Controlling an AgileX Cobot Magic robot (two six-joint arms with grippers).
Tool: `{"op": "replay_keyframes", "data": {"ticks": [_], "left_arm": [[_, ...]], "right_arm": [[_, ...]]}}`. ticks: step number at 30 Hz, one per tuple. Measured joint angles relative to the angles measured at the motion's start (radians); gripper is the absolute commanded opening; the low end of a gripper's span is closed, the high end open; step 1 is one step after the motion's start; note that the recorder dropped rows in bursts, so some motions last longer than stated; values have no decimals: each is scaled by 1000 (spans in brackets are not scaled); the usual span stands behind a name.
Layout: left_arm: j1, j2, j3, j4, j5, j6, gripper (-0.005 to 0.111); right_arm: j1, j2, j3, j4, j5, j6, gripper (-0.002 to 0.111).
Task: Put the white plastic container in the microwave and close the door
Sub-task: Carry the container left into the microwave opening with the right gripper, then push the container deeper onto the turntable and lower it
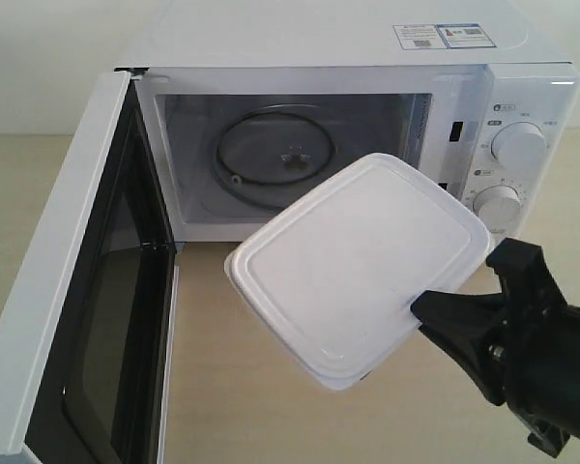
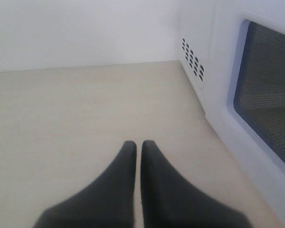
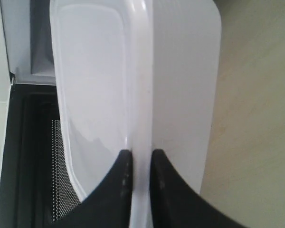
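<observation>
The white plastic container (image 1: 358, 266) hangs in the air in front of the microwave (image 1: 367, 68), tilted, lid up. My right gripper (image 1: 427, 307) is shut on its rim at the middle of the near right edge. In the right wrist view that rim (image 3: 141, 95) runs between the right gripper's (image 3: 140, 154) two black fingers. The door (image 1: 72, 319) stands wide open to the left, its dark window facing in. Inside the cavity lies the glass turntable (image 1: 275, 147). My left gripper (image 2: 138, 145) is shut on nothing, low over the tabletop beside the door's outer face (image 2: 270, 99).
The microwave's two dials (image 1: 517, 145) sit on its right panel, just behind the container's far corner. A pale wooden tabletop (image 1: 232, 387) stretches between the open door and my right arm. A white wall (image 2: 85, 28) stands behind.
</observation>
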Motion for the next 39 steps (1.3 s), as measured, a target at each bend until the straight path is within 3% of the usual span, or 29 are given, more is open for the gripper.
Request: {"op": "replay_keyframes", "data": {"ticks": [13, 39], "left_arm": [[0, 0, 0, 0, 0, 0, 4], [0, 0, 0, 0, 0, 0, 4]], "right_arm": [[0, 429, -249, 106, -117, 17, 0], [0, 755, -588, 333, -211, -30, 0]]}}
